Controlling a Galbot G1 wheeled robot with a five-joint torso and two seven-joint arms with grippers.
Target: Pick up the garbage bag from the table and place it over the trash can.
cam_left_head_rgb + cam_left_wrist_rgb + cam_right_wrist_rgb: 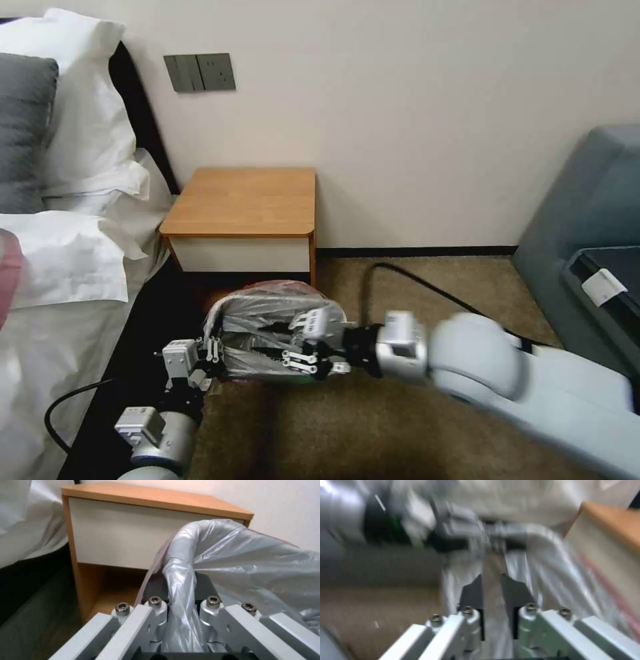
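Your table (243,200) sits at 12 o'clock against the wall, bed (60,267) at 9, top bare. Garbage bag (267,320) is on the floor in front of the table, draped over the trash can, whose body is hidden under the plastic. Your right pincer (303,343) comes in from 3 o'clock, fingers (513,592) slightly parted over the middle of the bag's opening. Your left pincer (212,352) at 7 o'clock is pressed together, pinching the bag's left edge (180,605).
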